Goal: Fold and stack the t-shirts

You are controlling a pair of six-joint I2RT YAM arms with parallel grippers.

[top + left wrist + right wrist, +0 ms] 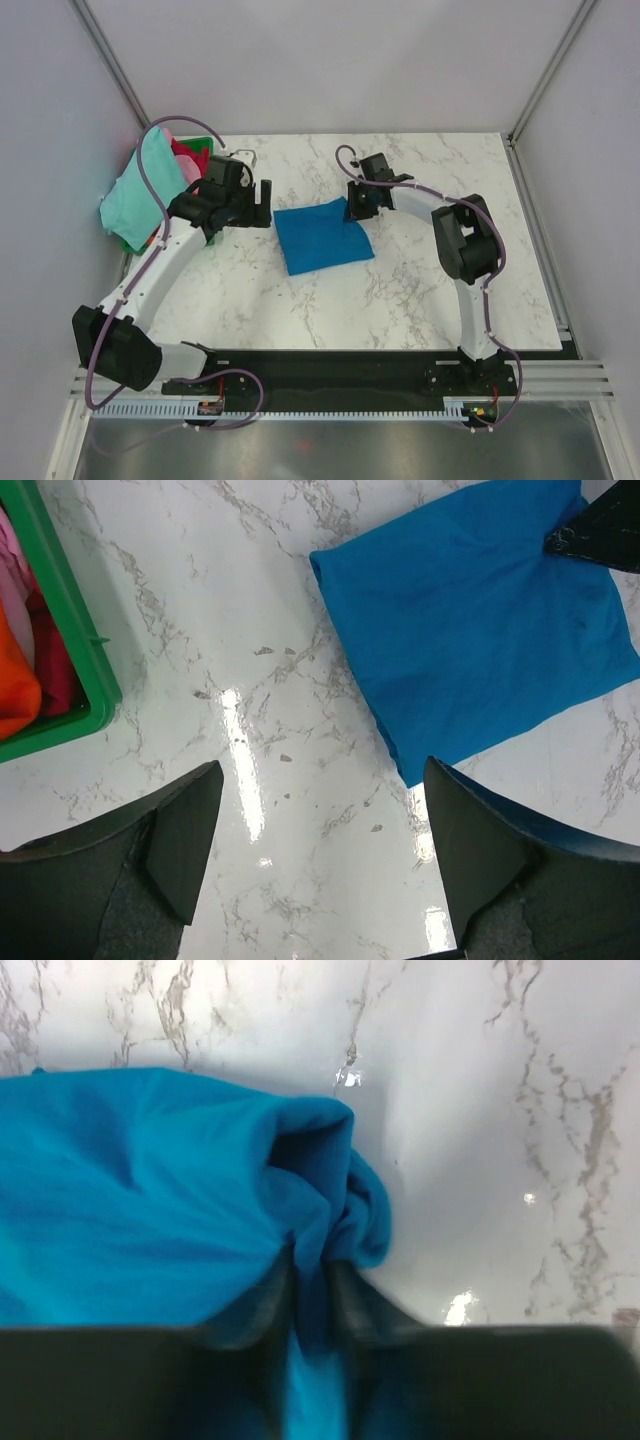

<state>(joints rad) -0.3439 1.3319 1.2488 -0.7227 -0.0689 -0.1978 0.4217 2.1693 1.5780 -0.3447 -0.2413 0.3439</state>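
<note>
Tabletop [420,290]: blue t-shirt [322,236] folded flat near middle, nearer far edge. Right gripper [310,1280] pinching bunched cloth at shirt's far right corner. Left gripper [322,775] spread wide, holding nothing, over bare marble between shirt and green basket [70,630]. Basket at far left corner; mint-green t-shirt [135,195] draped over rim, orange-red t-shirt [15,695] inside.

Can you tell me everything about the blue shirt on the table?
The blue shirt is bright blue and looks like soft cloth. It is folded into a rough rectangle and lies mostly flat near the middle of the marble-patterned table, turned a little askew. A few gentle wrinkles cross its top. Its far right corner is bunched up and pinched in the right claw. Nothing else touches it apart from the table underneath.
</note>
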